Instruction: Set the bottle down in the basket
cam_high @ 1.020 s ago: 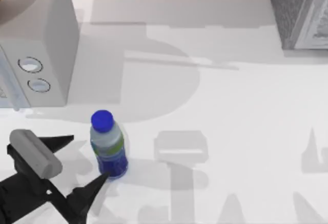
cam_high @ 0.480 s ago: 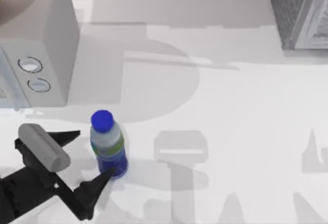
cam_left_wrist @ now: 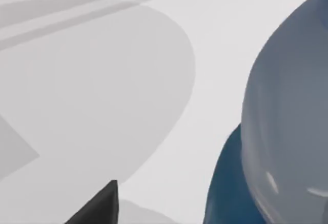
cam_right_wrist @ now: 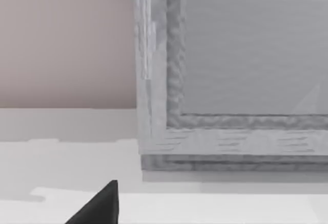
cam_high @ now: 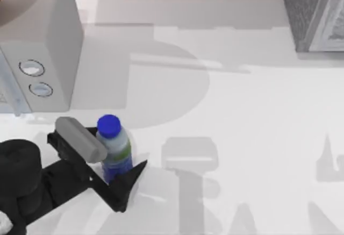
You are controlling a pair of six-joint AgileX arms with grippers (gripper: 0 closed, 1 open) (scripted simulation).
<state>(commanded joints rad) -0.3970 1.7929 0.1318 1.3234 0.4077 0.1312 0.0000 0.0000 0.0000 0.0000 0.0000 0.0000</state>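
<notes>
White worktop (cam_high: 242, 111) carries the upright bottle (cam_high: 114, 149) near its front left, between my left pincer's (cam_high: 115, 159) wide-spread fingers, nothing held. I should centre on the lower body and close squarely to avoid tipping it.

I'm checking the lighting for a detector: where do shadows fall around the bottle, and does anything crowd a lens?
Top view: soft grey shadows lie across the white table, one rounded patch behind the small blue-capped plastic bottle; left gripper straddles it. Left wrist view: the bottle looms close, cropped at the frame edge.
</notes>
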